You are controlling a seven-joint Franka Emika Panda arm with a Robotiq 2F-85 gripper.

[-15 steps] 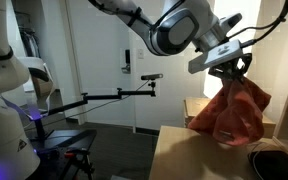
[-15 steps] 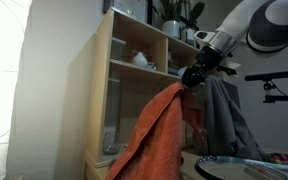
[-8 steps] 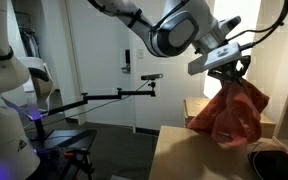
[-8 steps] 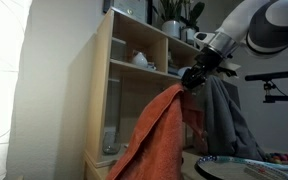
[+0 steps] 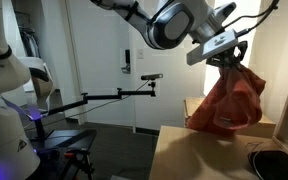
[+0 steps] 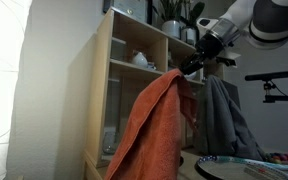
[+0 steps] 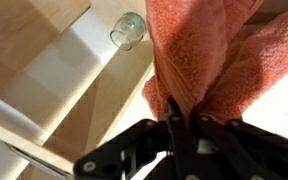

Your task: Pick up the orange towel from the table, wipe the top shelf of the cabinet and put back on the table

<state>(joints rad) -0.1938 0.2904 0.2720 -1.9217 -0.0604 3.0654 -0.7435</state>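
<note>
The pincer (image 6: 189,66), clamped tight on a bunched fold, lets the orange towel (image 6: 152,130) hang free beneath it for carrying to the nearby cabinet (image 6: 124,75).

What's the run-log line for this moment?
phase: pre-wipe | end effector: shut on orange towel | orange towel: hanging in air beside cabinet | wipe: not started

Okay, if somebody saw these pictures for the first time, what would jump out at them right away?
The big orange towel hanging in long folds from the robot's hand, which is shut on its top edge. Beside it stands the wooden cabinet, and the wrist view shows a clear glass on pale wood below.
</note>
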